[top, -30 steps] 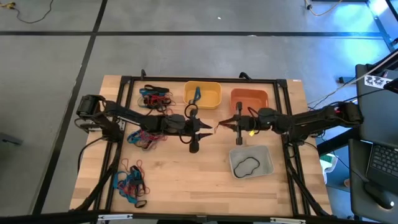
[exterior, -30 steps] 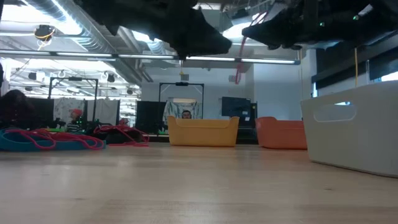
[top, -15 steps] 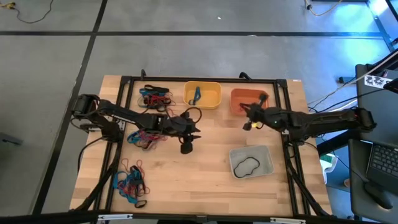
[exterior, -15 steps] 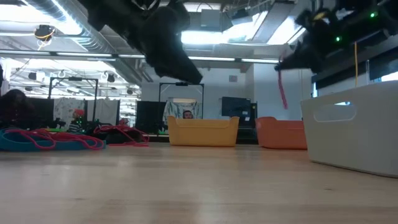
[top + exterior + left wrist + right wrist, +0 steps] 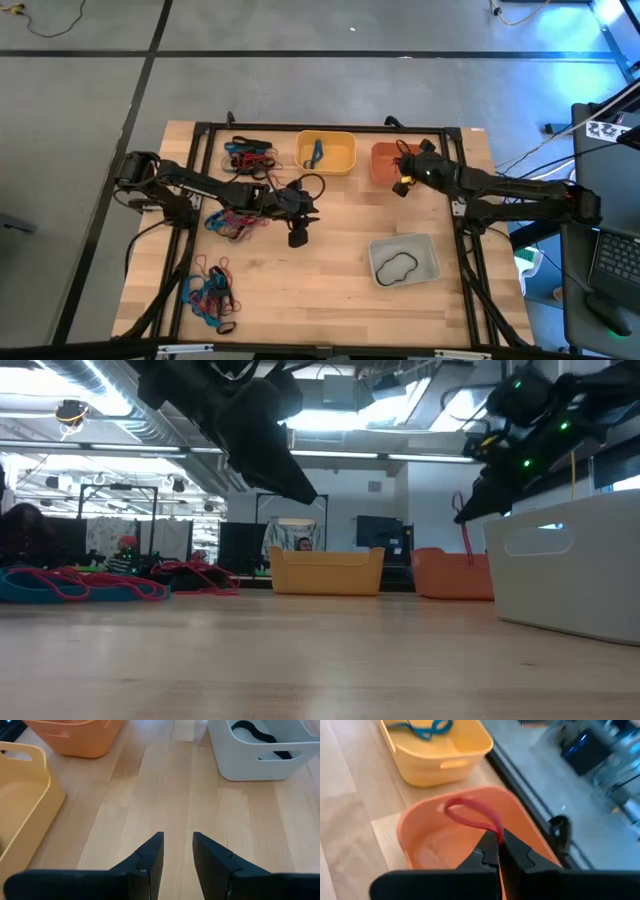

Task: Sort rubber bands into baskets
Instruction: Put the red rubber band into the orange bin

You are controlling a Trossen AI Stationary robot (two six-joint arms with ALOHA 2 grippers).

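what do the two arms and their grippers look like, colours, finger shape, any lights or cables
Both arms are dark, nearly black, jointed links. The left gripper has two matte black wedge-shaped fingers that taper to blunt tips. The right gripper has the same black tapered fingers. The right arm carries a yellow spot near its wrist and green lights in the low view. Black cable loops above the left arm's wrist.

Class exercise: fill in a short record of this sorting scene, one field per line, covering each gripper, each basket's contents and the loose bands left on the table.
right gripper: shut on red rubber band, over the orange basket
left gripper: empty, fingers apart, above bare wooden table
yellow basket: one blue band
pale grey basket: one black band
loose bands: three mixed piles on the table's left part
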